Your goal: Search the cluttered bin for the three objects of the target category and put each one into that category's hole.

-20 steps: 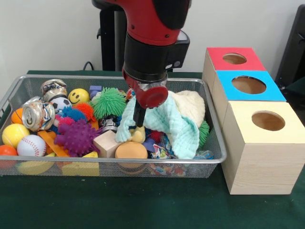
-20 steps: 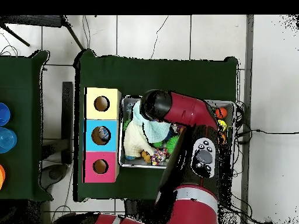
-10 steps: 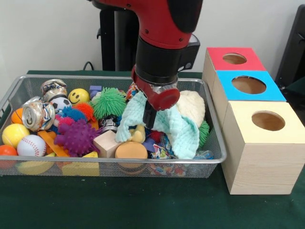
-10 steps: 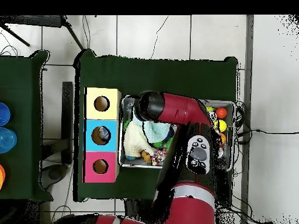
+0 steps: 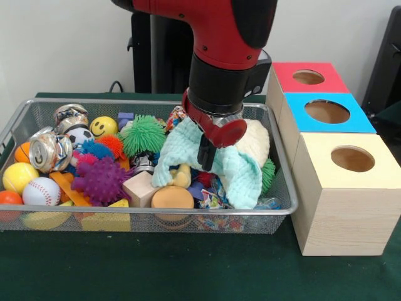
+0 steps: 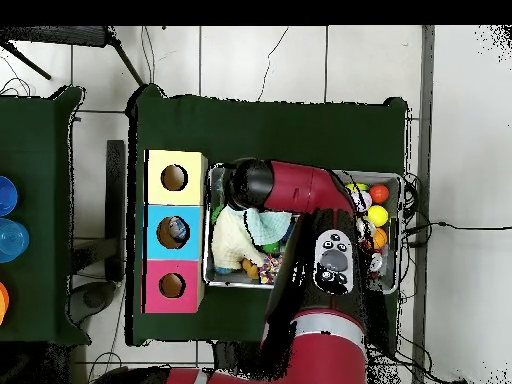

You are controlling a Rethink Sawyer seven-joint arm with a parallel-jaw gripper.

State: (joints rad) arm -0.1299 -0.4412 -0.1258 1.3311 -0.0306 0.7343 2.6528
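While my arm (image 5: pixel 219 37) hangs over the bin (image 5: pixel 37 108), my gripper (image 5: pixel 204 152) sits low at the right half of it, just above the mint cloth (image 5: pixel 241 172). Its dark tip shows against the cloth folds, and it is closed. The cloth drapes on both sides of the tip and lies over a cream cloth (image 5: pixel 257 137) just behind it, toward the bin's right wall. A green spiky ball (image 5: pixel 269 172) peeks out at the cloth's right edge.

Left of my gripper the clutter is dense: a green puffer ball (image 5: pixel 144 133), a purple spiky ball (image 5: pixel 100 180), a wooden block (image 5: pixel 141 188), a tan round piece (image 5: pixel 172 197) at the front wall, a smiley ball (image 5: pixel 103 126), a crushed can (image 5: pixel 50 150), a baseball (image 5: pixel 41 190) and a yellow ball (image 5: pixel 19 177).

Just beside the bin on the right stands a row of three boxes, each with a round hole on top: yellow box (image 5: pixel 344 188) nearest the camera, blue box (image 5: pixel 326 111) in the middle, red box (image 5: pixel 308 76) at the back. From overhead my arm (image 6: pixel 300 190) covers most of the bin (image 6: pixel 395 180), and the yellow box (image 6: pixel 175 177) is the one level with my wrist.

Everything rests on a dark green surface (image 5: pixel 156 269). Behind it is a pale wall; overhead, a tiled floor (image 6: pixel 460 150) surrounds the surface, and a second green surface (image 6: pixel 35 200) stands apart to one side.
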